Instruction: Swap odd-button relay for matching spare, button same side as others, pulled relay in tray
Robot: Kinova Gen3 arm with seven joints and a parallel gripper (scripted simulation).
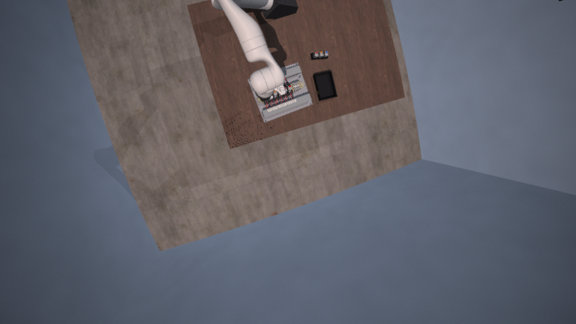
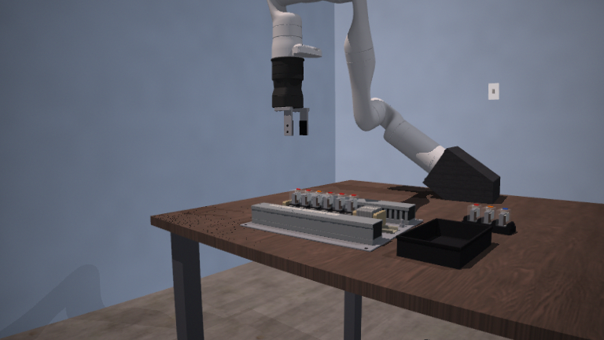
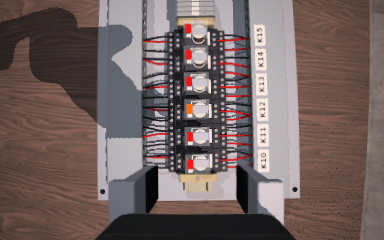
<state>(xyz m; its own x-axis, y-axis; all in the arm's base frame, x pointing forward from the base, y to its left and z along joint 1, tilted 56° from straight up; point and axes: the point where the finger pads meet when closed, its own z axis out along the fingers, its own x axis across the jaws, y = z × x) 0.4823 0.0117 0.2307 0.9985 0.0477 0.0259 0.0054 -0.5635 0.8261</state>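
My gripper is open and empty, pointing down, well above the relay row. The orange-button relay sits in the row beside the K12 label. The other relays in the row, such as the K13 one and the K11 one, have red buttons. All the row's buttons are on the left in the wrist view. Three spares stand in a black holder: a red-button spare, an orange-button spare and a blue-button spare. The black tray is empty.
A grey wiring duct runs along the label side of the row, another along the other side. Beige terminal blocks stand past the K15 end. Wires flank the sockets. The tray lies between the panel and the viewer's right side.
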